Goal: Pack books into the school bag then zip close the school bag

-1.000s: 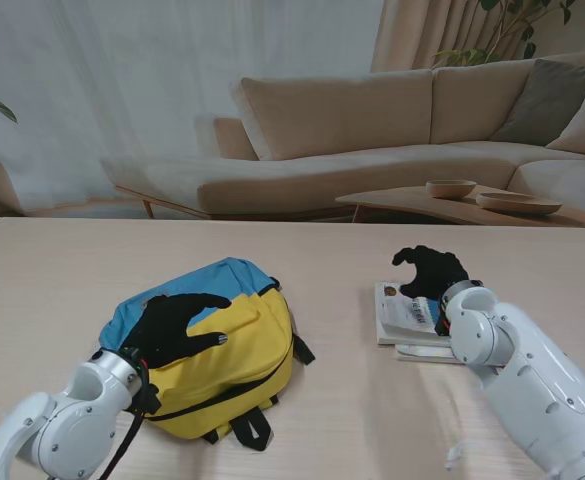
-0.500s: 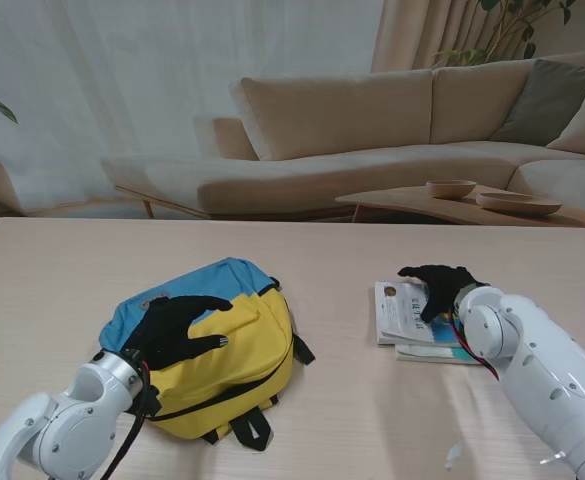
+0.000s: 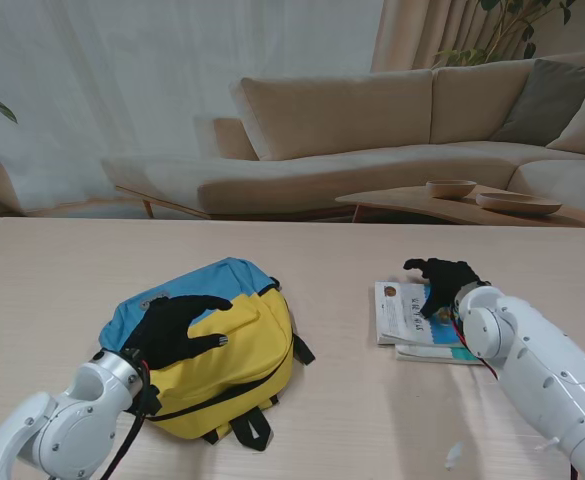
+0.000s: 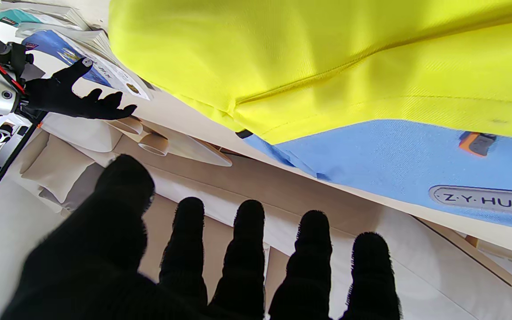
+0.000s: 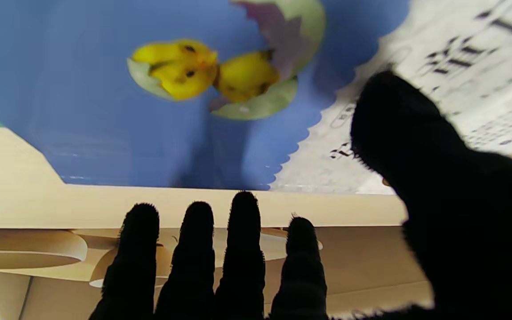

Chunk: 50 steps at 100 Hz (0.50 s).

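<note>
Right now the right hand (image 3: pixel 442 281) hovers with its black-gloved fingers (image 5: pixel 243 240) spread over the stack of books (image 3: pixel 410 322), holding nothing; whether the thumb touches the cover I cannot tell. Under its palm the top book (image 5: pixel 158 98) shows a blue cover with yellow chicks in eggshells and a white printed part beside it. A teal-edged book (image 3: pixel 454 351) sticks out from beneath the stack on the side nearer to me.

Well apart to the left, the left hand (image 3: pixel 177 326) hovers spread above the school bag (image 3: pixel 222 345), fingers apart and gripping nothing. The bag, yellow with a blue top panel and black straps (image 3: pixel 250 428), lies flat; its label (image 4: pixel 485 201) reads Z·Y·HUA. Nothing stands between bag and books.

Both rest on a pale wooden table (image 3: pixel 62 270). Beyond its far edge stand a beige sofa (image 3: pixel 372 130), a low table with two bowls (image 3: pixel 492 195), white curtains and houseplant leaves.

The bag's black zip can be made out, but the book's printed text is too blurred to read.
</note>
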Each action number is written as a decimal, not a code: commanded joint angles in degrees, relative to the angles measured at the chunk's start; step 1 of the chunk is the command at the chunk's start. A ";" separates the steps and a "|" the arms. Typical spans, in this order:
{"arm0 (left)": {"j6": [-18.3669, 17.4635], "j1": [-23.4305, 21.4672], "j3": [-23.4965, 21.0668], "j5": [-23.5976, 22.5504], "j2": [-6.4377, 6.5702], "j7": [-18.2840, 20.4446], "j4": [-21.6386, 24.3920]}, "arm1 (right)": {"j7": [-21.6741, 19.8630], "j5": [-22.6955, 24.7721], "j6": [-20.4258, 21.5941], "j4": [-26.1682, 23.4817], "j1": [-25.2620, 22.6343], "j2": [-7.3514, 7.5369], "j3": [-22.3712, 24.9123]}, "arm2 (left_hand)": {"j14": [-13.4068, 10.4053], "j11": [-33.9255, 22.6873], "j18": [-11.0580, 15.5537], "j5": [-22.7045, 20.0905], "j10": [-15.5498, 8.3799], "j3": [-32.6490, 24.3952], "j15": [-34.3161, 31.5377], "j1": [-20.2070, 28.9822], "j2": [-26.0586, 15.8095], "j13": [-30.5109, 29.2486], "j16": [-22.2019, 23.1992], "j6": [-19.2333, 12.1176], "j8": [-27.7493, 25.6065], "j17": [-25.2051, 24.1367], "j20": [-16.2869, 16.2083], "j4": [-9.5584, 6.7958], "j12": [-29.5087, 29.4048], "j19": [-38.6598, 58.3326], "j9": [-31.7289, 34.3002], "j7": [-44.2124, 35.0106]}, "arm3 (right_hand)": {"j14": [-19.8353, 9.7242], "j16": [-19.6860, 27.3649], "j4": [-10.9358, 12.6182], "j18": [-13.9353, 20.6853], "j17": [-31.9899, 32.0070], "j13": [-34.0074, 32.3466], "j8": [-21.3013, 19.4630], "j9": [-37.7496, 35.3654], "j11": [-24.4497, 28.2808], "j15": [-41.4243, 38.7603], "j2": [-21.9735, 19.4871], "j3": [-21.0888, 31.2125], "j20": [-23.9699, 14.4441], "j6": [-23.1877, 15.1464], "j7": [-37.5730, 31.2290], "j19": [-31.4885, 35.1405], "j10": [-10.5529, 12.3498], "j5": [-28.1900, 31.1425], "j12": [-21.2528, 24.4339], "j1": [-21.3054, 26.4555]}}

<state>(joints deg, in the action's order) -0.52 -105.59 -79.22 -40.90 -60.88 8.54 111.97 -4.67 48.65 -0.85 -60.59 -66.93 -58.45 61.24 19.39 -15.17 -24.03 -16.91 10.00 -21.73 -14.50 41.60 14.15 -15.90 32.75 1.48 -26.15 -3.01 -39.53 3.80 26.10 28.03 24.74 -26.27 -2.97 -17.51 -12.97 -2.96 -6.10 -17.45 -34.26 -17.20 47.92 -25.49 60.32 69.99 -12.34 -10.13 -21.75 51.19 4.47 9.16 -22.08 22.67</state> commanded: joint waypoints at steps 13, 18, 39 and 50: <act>0.05 -0.98 -0.47 -0.10 -0.46 0.32 0.66 | 1.54 -0.23 1.54 3.74 0.05 -1.26 -2.30 | -0.55 -0.96 1.07 0.24 -0.64 -1.78 1.25 -0.35 0.04 1.09 -0.72 -0.09 0.48 -0.41 -1.38 -2.03 0.31 -2.33 0.24 -0.50 | -0.50 -4.72 2.82 -0.76 -3.90 -6.38 4.54 -7.33 5.92 -8.73 2.30 6.96 -4.14 5.30 -17.42 6.12 -1.72 6.43 -3.24 9.88; 0.00 -1.15 -0.57 -0.29 -0.49 0.11 0.72 | 2.36 -0.24 1.91 4.48 0.44 -1.33 -2.97 | -0.48 -1.04 1.02 0.16 -0.53 -1.77 1.23 -0.37 0.14 1.04 -0.72 -0.13 0.47 -0.41 -1.40 -2.02 0.38 -2.34 0.29 -0.55 | -0.35 -5.52 2.77 -0.92 -4.71 -7.25 4.18 -8.27 7.17 -10.29 2.85 7.54 -4.59 5.20 -21.01 6.87 -2.05 7.68 -3.87 9.98; -0.06 -1.65 -0.89 -0.75 -0.51 -0.06 1.05 | 2.32 -1.20 1.28 5.46 1.10 -1.51 -4.34 | -0.58 -1.19 1.07 0.15 -0.66 -1.84 1.25 -0.40 0.19 1.14 -0.76 -0.12 0.44 -0.52 -1.47 -2.00 0.61 -2.40 0.26 -0.62 | 1.11 -8.26 2.82 -1.97 -8.92 -10.75 1.90 -10.85 9.43 -16.11 3.48 8.21 -6.73 4.67 -27.08 11.18 -2.61 9.82 -5.41 10.75; -0.05 -1.77 -0.95 -0.96 -0.54 -0.33 1.10 | 2.52 -1.55 2.00 5.43 0.82 -1.56 -3.81 | -0.58 -1.32 1.07 0.02 -0.55 -1.90 1.25 -0.36 0.27 1.16 -0.79 -0.06 0.42 -0.52 -1.48 -2.00 0.73 -2.43 0.40 -0.68 | 1.52 -7.82 2.96 -2.06 -9.85 -11.05 4.15 -11.54 4.45 -15.17 1.92 7.66 -7.32 4.87 -24.40 11.99 -3.58 10.37 -3.01 10.74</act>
<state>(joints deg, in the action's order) -0.59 -106.81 -80.08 -41.82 -61.03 7.55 112.38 -0.83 46.77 0.64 -56.98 -64.30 -59.30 57.81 19.39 -15.68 -24.03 -16.91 10.00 -21.73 -14.50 41.60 14.14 -15.90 32.75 1.48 -26.15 -2.98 -39.67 3.80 26.10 28.03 24.74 -26.27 -2.25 -25.07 -13.45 -4.57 -15.29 -26.47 -31.26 -27.69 54.60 -40.78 64.99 77.83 -18.39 -5.72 -47.29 61.42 3.03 17.71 -26.35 22.91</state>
